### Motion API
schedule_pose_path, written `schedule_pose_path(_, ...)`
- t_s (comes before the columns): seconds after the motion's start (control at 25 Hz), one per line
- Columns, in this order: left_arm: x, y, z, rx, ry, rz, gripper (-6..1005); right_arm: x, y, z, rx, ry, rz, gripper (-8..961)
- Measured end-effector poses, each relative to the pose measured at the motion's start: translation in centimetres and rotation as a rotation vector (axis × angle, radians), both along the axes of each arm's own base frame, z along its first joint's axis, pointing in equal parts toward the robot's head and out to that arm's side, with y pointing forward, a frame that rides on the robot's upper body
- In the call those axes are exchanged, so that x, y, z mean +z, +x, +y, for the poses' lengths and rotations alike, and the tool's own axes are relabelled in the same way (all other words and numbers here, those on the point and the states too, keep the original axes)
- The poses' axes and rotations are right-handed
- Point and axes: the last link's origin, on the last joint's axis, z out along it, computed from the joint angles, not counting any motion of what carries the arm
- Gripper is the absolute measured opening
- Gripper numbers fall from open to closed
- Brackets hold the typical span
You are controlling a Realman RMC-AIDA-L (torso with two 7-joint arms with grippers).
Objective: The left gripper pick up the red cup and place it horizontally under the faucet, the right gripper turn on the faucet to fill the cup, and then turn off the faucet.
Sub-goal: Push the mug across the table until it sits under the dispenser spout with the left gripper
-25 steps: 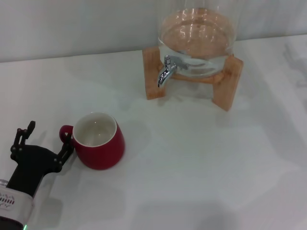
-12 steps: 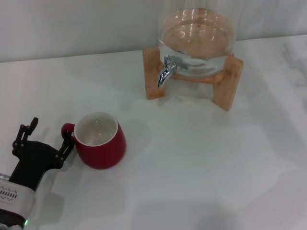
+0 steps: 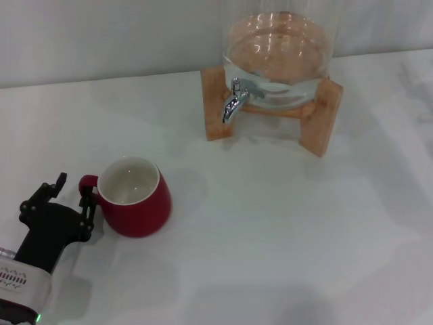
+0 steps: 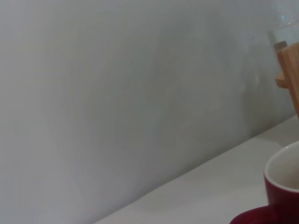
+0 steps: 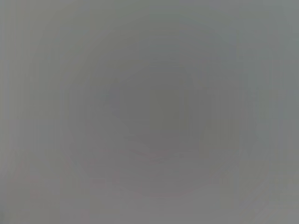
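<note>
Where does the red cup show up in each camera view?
Head view: red cup lower left on the table, beside the left gripper.
Left wrist view: only its rim and handle at the lower corner.
Right wrist view: not in it.
Shared landmark: the wooden stand.

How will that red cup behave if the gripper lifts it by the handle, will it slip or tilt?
The red cup looks like glossy glazed ceramic, so it is probably rigid but slippery. Its rounded body hangs off to one side of the handle, so it may tilt when the left gripper lifts it there. It looks empty, so probably fairly light, though breakable if dropped.
</note>
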Motion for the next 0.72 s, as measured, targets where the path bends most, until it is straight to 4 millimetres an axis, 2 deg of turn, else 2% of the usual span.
schedule_pose_path(0.08, -0.01, -0.02, -0.04, 0.001, 0.000, 0.000, 619, -0.01, 0.04, -0.04, -0.001, -0.001, -0.001, 676)
schedule_pose_path(0.48, 0.04, 0.01, 0.12, 0.005, 0.005, -0.002, 189, 0.01, 0.19, -0.17, -0.005, 0.001, 0.000, 676)
schedule_pose_path(0.6, 0.13, -0.02, 0.22, 0.008, 0.010, -0.004, 96, -0.03, 0.22, -0.21, -0.006, 0.001, 0.002, 676)
schedule_pose_path(0.72, 0.21, 0.03, 0.30, 0.006, 0.014, -0.005, 96, -0.15, 0.23, -0.21, -0.007, -0.002, 0.004, 676)
